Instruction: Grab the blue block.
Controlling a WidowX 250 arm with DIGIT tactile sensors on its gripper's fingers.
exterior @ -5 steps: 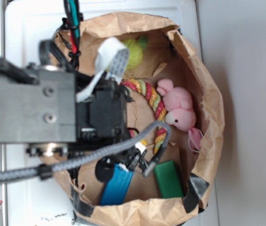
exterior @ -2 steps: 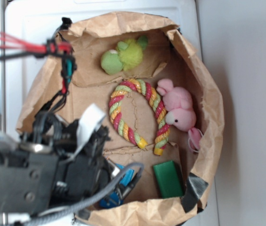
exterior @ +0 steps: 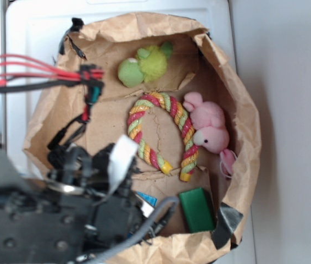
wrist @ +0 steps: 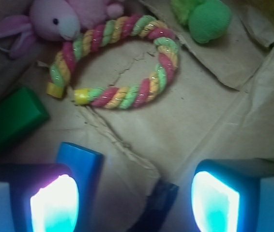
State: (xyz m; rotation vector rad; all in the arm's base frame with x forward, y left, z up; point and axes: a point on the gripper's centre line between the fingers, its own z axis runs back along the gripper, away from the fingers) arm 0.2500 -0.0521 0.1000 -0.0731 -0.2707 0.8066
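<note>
One stiff, smooth, probably light bar is your target: the blue block (wrist: pixel 81 162) lies flat on the bag (exterior: pixel 238 104) floor beside the green block (exterior: pixel 197 209), its end just inside your left finger. Your gripper (wrist: pixel 134 200) is wide open, empty. Pinch across its long sides; smooth faces may slip. Since a second ago, the arm has swung down over the block.

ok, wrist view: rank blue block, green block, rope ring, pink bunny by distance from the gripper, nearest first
1. blue block, right at the gripper's left finger.
2. green block, left edge.
3. rope ring, centre, further up.
4. pink bunny, top left, beyond the ring.
</note>
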